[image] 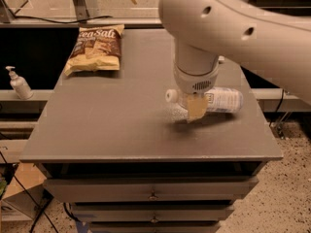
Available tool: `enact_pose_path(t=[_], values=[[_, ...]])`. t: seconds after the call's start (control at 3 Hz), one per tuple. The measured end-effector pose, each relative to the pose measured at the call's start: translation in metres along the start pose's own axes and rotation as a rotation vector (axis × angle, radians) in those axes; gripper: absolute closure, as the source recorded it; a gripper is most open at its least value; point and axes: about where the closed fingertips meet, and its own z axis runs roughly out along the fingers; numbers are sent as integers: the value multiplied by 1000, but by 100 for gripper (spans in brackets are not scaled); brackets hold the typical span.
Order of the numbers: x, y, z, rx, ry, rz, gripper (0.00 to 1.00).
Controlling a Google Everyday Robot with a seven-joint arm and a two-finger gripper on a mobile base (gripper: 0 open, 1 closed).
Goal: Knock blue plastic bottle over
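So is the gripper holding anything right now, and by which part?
Can't tell. The gripper sits over the blue plastic bottle near its cap end; the bottle lies on its side on the table.

Bottle (224, 100) lies on the table (107, 123) — gripper (197, 111) just before it.

Looks down from high in front onto the table (107, 130), fairly near, gripper (197, 113) low over its right half.
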Motion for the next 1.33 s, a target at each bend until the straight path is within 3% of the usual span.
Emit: enact_pose_path(t=[0.33, 1.0, 1.33], values=[[17, -12, 14, -29, 37, 15, 60], [10, -10, 25, -133, -83, 36, 14], [8, -10, 25, -133, -88, 36, 0]])
